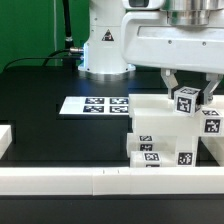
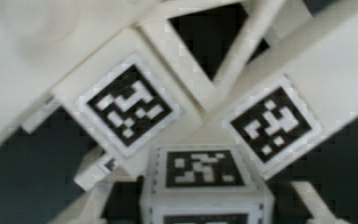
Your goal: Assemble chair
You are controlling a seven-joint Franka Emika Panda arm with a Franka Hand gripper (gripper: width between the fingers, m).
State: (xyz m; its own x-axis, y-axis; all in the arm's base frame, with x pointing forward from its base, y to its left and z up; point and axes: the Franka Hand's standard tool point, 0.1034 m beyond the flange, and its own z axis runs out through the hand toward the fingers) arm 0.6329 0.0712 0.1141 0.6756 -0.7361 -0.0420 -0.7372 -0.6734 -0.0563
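Observation:
The chair stands as a stack of chunky white parts (image 1: 160, 135) with black-and-white tags at the exterior view's right, near the front rail. My gripper (image 1: 187, 97) hangs just above its upper right corner, shut on a small white tagged block (image 1: 186, 103). In the wrist view that block (image 2: 201, 172) sits between my fingers (image 2: 99, 170), its tagged face towards the camera. Beyond it lies the ribbed panel (image 2: 194, 60), carrying two tilted tags. Whether the held block touches the stack I cannot tell.
The marker board (image 1: 95, 104) lies flat on the black table behind the stack. A long white border rail (image 1: 90, 181) runs along the front, and another rail end (image 1: 5, 140) shows at the left. The robot base (image 1: 103, 45) stands at the back.

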